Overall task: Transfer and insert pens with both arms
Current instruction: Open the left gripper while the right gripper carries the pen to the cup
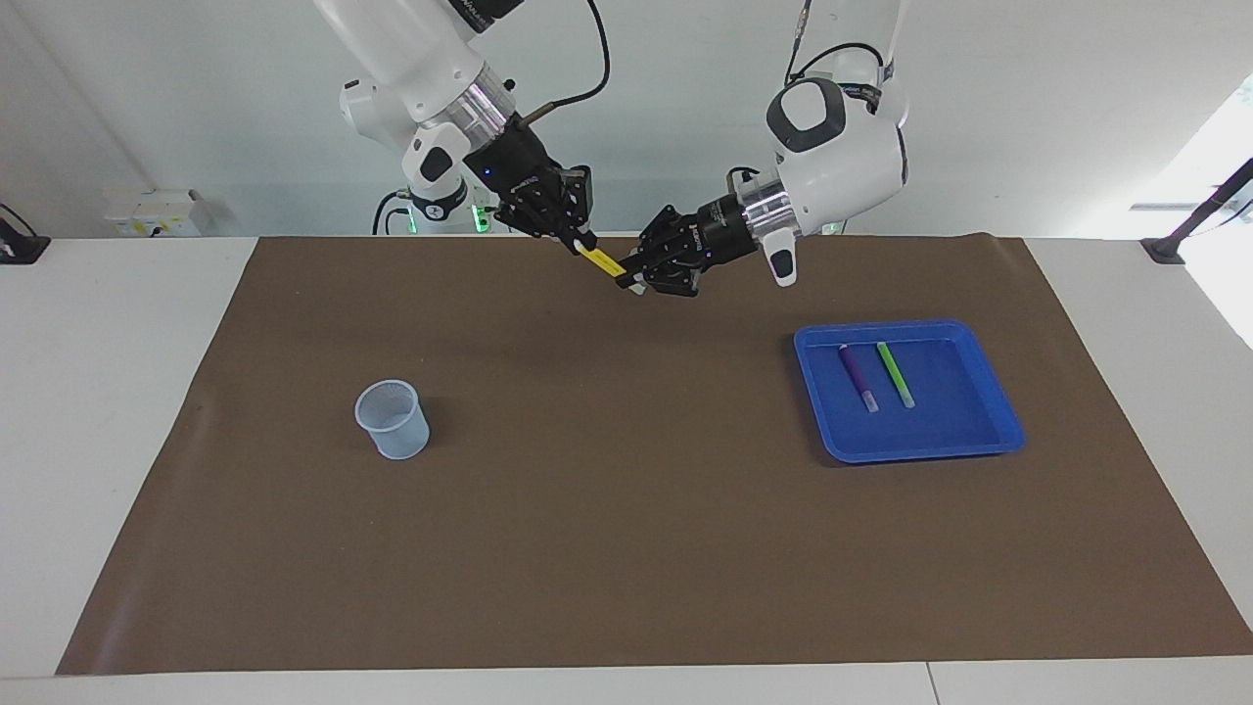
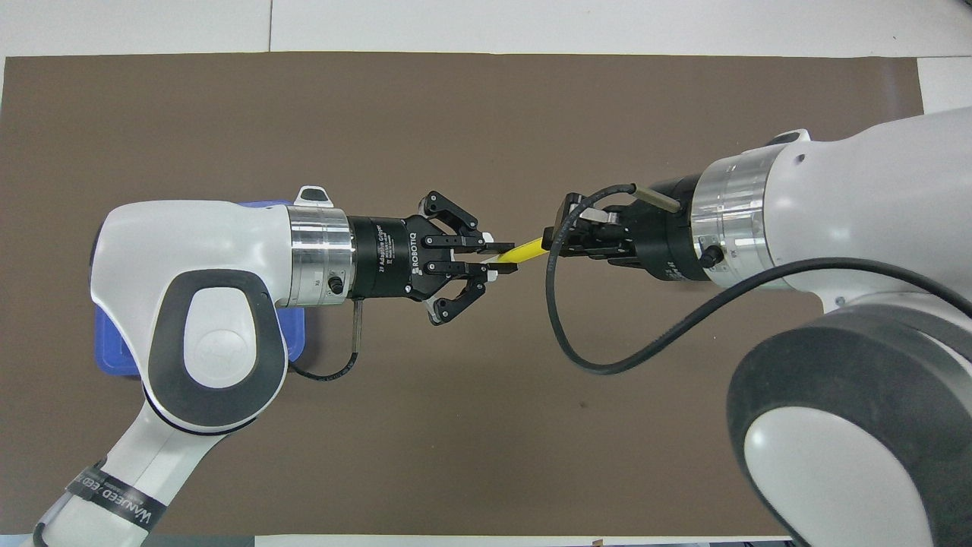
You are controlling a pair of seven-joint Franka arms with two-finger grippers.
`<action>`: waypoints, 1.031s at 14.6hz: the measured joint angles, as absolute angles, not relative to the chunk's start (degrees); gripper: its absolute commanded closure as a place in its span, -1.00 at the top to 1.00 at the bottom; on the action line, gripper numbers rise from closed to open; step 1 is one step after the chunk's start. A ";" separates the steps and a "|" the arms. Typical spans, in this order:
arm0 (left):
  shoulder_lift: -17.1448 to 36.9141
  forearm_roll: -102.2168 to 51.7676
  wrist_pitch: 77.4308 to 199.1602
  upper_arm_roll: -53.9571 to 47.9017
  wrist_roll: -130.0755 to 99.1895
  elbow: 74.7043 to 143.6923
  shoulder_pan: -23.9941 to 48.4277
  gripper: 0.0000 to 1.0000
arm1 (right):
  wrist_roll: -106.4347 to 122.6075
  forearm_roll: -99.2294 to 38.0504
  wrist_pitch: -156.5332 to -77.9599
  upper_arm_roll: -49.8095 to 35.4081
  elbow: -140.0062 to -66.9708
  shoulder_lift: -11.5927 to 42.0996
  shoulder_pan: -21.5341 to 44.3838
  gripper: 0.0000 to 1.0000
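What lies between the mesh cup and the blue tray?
Only bare brown mat between the cup and the tray, as the facing view shows.

A white table [image 1: 117, 411] carries a brown mat [image 1: 626, 548]. On the mat stand a pale mesh cup [image 1: 393, 419], toward the right arm's end, and a blue tray [image 1: 964, 443], toward the left arm's end.

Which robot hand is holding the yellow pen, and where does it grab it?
Both hold the slim yellow marker pen in the air. The left gripper pinches its pale whitish end; the right gripper is shut on the other end.
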State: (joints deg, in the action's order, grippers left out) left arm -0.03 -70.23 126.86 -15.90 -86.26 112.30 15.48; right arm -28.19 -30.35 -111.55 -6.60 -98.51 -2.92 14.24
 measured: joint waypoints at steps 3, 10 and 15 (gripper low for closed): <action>-0.03 -70.24 126.98 -15.90 -86.24 112.29 15.52 1.00 | -28.19 -30.35 -111.59 -6.59 -98.50 -2.92 14.23 -1.00; -0.47 -70.28 128.90 -15.88 -86.25 112.27 16.67 1.00 | -27.47 -27.76 -111.60 -6.34 -98.94 -2.92 13.96 -1.00; -0.54 -67.95 129.10 -15.20 -86.15 112.29 15.89 1.00 | -20.16 -18.56 -111.59 -5.84 -101.65 -3.37 10.66 -1.00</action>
State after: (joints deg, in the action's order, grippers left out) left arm -0.54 -67.95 129.10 -15.20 -86.15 112.29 15.89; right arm -20.16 -18.56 -111.59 -5.84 -101.65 -3.37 10.66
